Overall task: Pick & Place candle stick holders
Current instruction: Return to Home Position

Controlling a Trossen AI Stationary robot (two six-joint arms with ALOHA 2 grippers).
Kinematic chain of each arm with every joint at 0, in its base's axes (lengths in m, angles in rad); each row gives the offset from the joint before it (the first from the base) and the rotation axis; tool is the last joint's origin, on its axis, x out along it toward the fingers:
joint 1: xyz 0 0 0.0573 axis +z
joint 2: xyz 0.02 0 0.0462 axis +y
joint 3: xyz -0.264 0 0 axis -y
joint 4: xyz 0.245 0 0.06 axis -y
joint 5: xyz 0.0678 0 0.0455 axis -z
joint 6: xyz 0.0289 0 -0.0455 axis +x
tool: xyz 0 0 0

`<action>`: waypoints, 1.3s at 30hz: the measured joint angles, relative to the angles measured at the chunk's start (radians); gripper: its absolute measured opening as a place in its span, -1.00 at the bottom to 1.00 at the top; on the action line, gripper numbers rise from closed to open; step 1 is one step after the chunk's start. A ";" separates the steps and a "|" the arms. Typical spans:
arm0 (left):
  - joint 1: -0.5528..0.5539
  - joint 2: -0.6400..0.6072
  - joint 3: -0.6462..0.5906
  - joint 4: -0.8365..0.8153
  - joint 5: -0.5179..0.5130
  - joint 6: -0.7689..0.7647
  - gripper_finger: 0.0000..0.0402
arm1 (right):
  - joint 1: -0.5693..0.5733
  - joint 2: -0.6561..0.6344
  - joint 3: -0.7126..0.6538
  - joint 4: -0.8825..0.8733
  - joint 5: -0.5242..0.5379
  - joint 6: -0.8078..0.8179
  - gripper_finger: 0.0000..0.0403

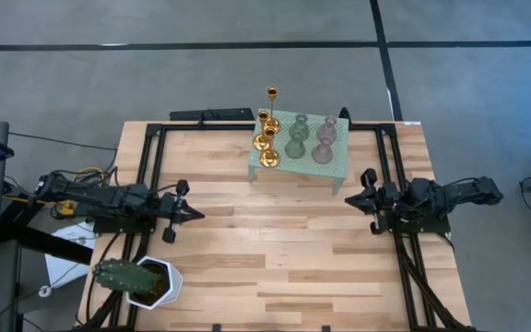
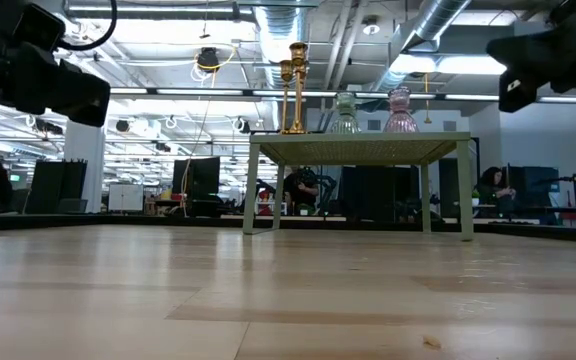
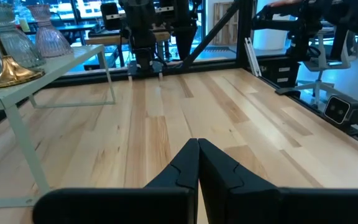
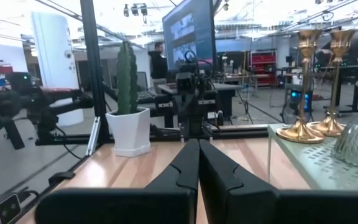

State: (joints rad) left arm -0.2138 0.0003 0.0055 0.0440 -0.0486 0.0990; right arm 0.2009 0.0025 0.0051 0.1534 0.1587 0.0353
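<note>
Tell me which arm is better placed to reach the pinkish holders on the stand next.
Right, probably. The right gripper, shut, is near the right end of the stand, where the pinkish holders are; the left gripper, shut, is farther off.

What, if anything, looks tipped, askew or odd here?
Nothing stands out. The candle stick holders stand upright in colour rows on the stand. The left gripper and right gripper are shut, at the sides of the table. The cactus pot is upright at its corner.

On the stand (image 1: 338, 164), gold holders (image 1: 267, 159), green holders (image 1: 295, 146) and pink holders (image 1: 323, 151) stand upright in rows.
</note>
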 joint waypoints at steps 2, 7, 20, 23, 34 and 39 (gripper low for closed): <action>0.000 0.001 0.000 0.001 0.000 0.000 -0.97 | 0.006 0.000 0.000 0.000 0.000 0.000 -1.00; 0.000 0.000 0.000 0.006 0.000 0.000 -0.97 | 0.010 0.000 0.000 -0.010 -0.001 0.000 -1.00; 0.000 0.000 0.000 0.009 0.000 0.000 -0.97 | 0.006 0.000 0.000 -0.012 0.035 0.000 -1.00; 0.000 0.000 0.000 0.009 0.000 0.000 -0.97 | 0.005 0.000 0.000 -0.013 0.049 0.000 -1.00; 0.000 0.000 0.000 0.009 0.000 0.000 -0.97 | 0.005 0.000 0.000 -0.018 0.049 0.000 -1.00; 0.000 0.001 0.000 0.009 0.000 0.000 -0.97 | 0.005 0.000 0.000 -0.018 0.049 0.000 -1.00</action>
State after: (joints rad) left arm -0.2138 0.0008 0.0055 0.0534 -0.0486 0.0990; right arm 0.2062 0.0029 0.0051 0.1352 0.2077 0.0349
